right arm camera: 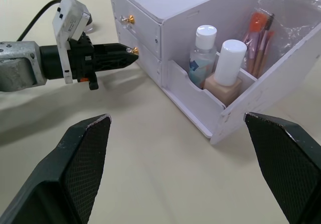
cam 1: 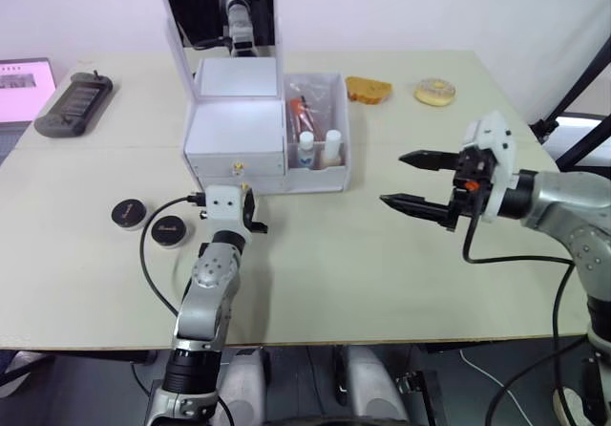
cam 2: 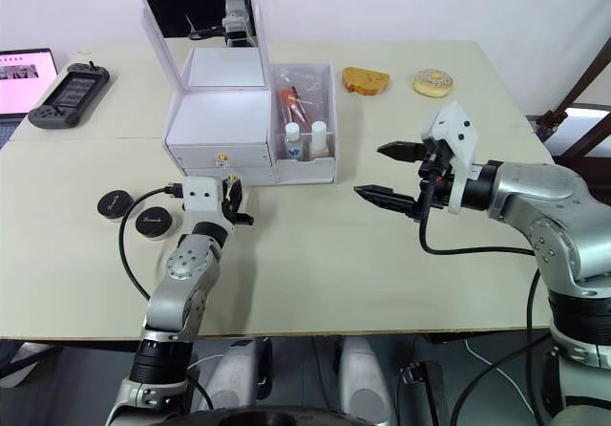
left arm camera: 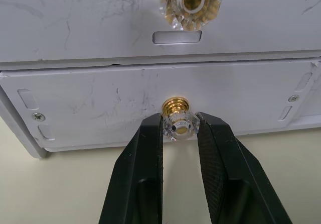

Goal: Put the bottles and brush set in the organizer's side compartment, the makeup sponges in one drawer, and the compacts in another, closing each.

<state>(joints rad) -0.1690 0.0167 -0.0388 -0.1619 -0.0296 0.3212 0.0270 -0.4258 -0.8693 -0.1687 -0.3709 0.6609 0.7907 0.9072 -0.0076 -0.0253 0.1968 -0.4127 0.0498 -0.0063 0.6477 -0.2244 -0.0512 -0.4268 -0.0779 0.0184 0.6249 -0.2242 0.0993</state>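
The left end effector (left arm camera: pixel 179 128) is closed narrowly on the lower drawer knob (left arm camera: pixel 177 124): in the left wrist view both black fingers flank the faceted gold knob and touch its sides. The lower drawer (left arm camera: pixel 150 103) sits flush with the organizer (cam 1: pixel 236 139), so it reads as closed. The upper drawer knob (left arm camera: pixel 191 2) lies directly above, untouched.

Governing relation: the knob's axis runs straight along the left end effector's fingers, and the drawer's travel runs along that same line, from the organizer's front face toward the near table edge. In the left eye view the organizer stands at 12 o'clock from the left end effector, so a pull would go toward 6 o'clock. Judgement: the left arm is aligned for a straight draw with no side load.

The two compacts (cam 1: pixel 168 229) rest on the table (cam 1: pixel 363 273) at about 9 o'clock from the left end effector, near it. The bottles (right arm camera: pixel 215 63) and brush set (right arm camera: pixel 258 35) already stand in the side compartment (right arm camera: pixel 281 63).

The right end effector (cam 1: pixel 420 180) hovers wide open and empty above the table, at about 4 o'clock from the organizer, well apart from the knob. The left arm is therefore the nearer one.
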